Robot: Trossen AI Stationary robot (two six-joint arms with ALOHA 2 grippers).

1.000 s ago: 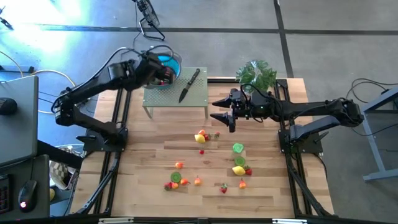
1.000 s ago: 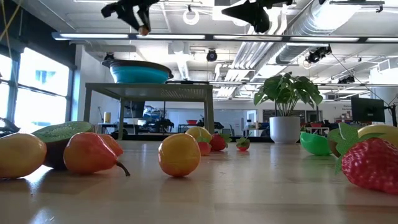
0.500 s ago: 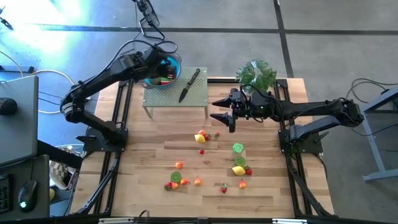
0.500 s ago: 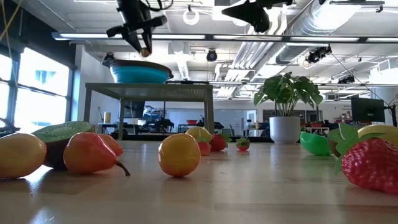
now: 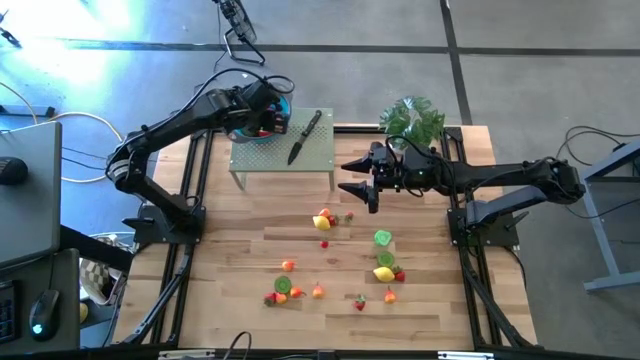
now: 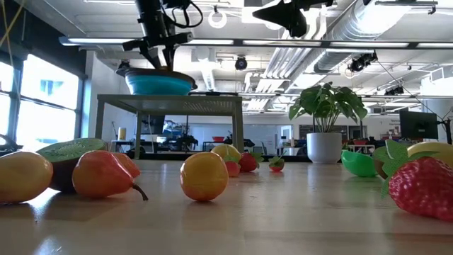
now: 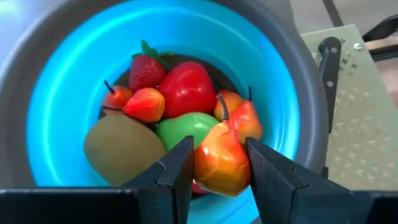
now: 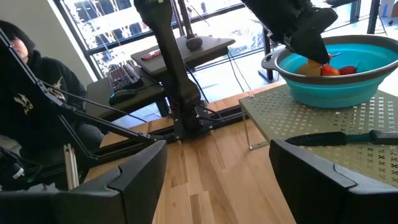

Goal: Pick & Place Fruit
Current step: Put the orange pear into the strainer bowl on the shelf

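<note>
My left gripper (image 7: pixel 217 149) hangs over the blue bowl (image 5: pixel 282 100), shut on a red-and-yellow toy pear (image 7: pixel 222 163). The bowl (image 7: pixel 62 106) stands on the green perforated stand (image 5: pixel 283 155) and holds a strawberry (image 7: pixel 146 70), a red apple (image 7: pixel 185 86), a kiwi (image 7: pixel 121 148) and other fruit. Several more fruit pieces lie on the wooden table, among them a lemon (image 5: pixel 384 273) and a green half (image 5: pixel 383 238). My right gripper (image 5: pixel 358 178) hovers open above the table, right of the stand. My left gripper pinches the pear's wide lower body (image 7: pixel 202 167) between its two fingers, one on each side. The fingers slant down into the bowl from above. The pear's stem end (image 7: pixel 219 102) points away from the gripper, and the pear hangs just above the fruit in the bowl.
A black-handled knife (image 5: pixel 305 136) lies on the stand beside the bowl. A potted plant (image 5: pixel 412 118) stands at the table's far right. A person (image 8: pixel 28 87) sits beyond the table's left side. Bare wood lies between the stand and the scattered fruit.
My left gripper has carried the pear down toward the fruit in the bowl. It has sunk and tipped further downward, staying shut on the pear.
</note>
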